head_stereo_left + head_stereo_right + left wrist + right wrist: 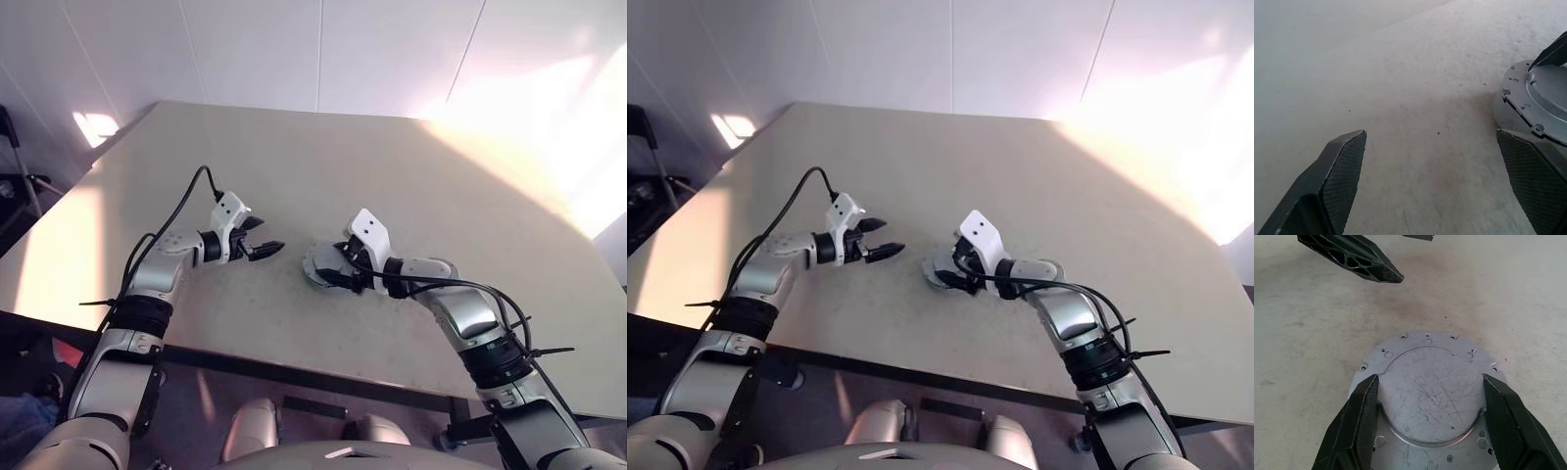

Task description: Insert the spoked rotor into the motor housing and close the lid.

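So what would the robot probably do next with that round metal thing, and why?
Probably lift the right gripper straight up off the grey metal disc, if the lid is seated. Its fingers straddle the disc's raised centre, the disc lies flat on the table, and the open left gripper waits beside it, apart.

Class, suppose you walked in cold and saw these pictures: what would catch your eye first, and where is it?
First, the grey disc near the front middle of the beige table, with the right gripper over it, jaws apart at either side of its raised centre. Next, the left gripper just to the disc's left, wide open, with nothing between its jaws.
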Controlling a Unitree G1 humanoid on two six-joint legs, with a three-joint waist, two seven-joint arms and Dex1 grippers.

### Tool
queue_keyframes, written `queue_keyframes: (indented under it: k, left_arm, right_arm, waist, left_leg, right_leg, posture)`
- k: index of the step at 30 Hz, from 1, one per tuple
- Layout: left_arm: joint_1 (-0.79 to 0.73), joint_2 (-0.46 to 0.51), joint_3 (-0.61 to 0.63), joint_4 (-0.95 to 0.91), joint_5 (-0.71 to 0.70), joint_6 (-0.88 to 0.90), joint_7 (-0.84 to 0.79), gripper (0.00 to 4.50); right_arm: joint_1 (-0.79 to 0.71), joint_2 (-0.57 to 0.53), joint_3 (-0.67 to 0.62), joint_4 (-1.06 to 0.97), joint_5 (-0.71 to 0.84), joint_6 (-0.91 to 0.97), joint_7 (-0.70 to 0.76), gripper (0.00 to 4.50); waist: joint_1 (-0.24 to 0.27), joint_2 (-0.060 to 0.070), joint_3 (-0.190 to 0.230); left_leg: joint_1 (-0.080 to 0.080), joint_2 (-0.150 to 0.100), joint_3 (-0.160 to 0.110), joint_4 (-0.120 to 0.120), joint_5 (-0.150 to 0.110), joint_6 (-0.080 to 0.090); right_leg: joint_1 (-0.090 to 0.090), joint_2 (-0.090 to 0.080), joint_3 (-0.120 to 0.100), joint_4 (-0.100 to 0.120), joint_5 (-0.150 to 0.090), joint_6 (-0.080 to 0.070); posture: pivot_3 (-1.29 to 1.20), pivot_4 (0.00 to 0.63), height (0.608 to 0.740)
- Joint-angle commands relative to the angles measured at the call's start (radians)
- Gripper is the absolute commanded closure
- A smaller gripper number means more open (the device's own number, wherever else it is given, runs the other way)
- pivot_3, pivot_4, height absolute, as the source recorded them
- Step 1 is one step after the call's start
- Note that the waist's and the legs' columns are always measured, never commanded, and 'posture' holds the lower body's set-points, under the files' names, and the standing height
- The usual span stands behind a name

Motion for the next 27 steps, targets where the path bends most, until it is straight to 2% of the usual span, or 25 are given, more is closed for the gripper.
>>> queue_keyframes:
  k: [1,15,27]
  left_arm:
    - [-0.006,0.007,0.010,-0.033,-0.002,-0.013,0.004,0.00]
    - [-0.006,0.004,0.007,-0.033,0.001,-0.015,0.006,0.00]
    - [-0.002,0.003,0.005,-0.040,0.000,-0.011,0.006,0.00]
  right_arm:
    - [-0.004,-0.013,-0.005,-0.001,-0.017,-0.018,0.006,1.40]
    - [0.017,-0.030,0.000,-0.016,-0.017,0.000,0.027,1.40]
    - [0.000,-0.037,0.022,0.090,-0.046,0.059,0.014,1.40]
  waist:
    - [0.001,0.000,0.000]
    - [0.003,0.000,0.000]
    - [0.002,0.000,0.000]
  left_leg:
    - [0.000,0.000,0.000,0.000,0.000,0.000]
    - [0.000,0.000,0.000,0.001,-0.001,0.001]
    - [0.004,0.000,0.000,0.005,-0.002,0.002]
  right_leg:
    - [0.000,0.000,0.000,0.000,0.000,0.000]
    - [0.001,0.000,0.000,0.000,0.000,0.000]
    - [0.006,0.000,0.000,0.000,0.000,0.000]
  posture:
    - [0.00,0.000,0.740]
    - [0.00,0.000,0.740]
    - [0.00,0.000,0.740]
